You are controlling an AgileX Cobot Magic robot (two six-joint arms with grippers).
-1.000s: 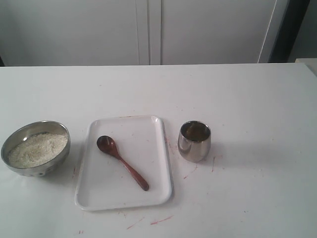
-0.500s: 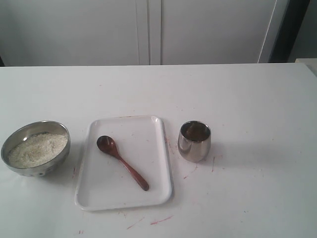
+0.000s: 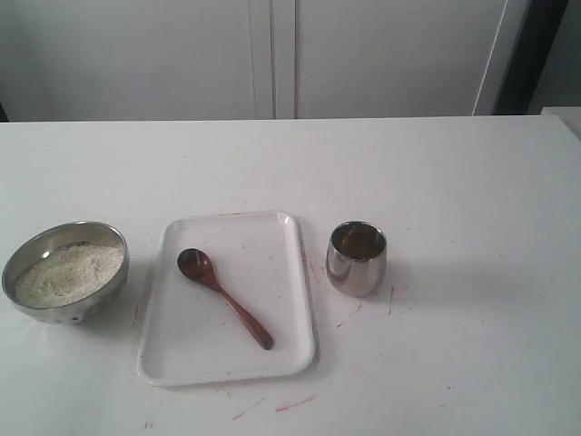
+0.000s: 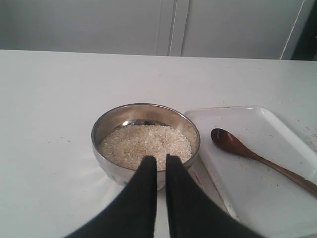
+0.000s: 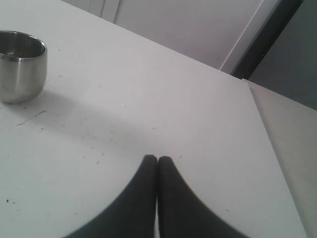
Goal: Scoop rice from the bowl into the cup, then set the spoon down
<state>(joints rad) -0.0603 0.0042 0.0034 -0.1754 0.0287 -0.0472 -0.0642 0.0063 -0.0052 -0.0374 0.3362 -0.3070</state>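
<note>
The metal bowl [image 3: 102, 302] stands at the table's left, holding a pale heap of rice [image 3: 68, 272]. The reddish-brown wooden spoon [image 3: 222, 295] lies diagonally on a white tray [image 3: 277, 263], its oval end toward the bowl. Right of the tray stands the small steel cup [image 3: 356, 259]. In the left wrist view, my left gripper [image 4: 161, 159] hovers at the near side of the bowl [image 4: 106, 161] and rice [image 4: 143, 144], with only a thin slit between its fingers and nothing held; the spoon [image 4: 247, 151] lies beside it. My right gripper [image 5: 157, 159] is shut and empty, well away from the cup [image 5: 20, 67]. Neither arm shows in the exterior view.
The white table [image 3: 454, 182] carries faint red scratch marks around the tray and cup. White cabinet doors [image 3: 272, 54] stand behind the far edge. In the right wrist view, the table's edge [image 5: 262, 134] runs close by the gripper.
</note>
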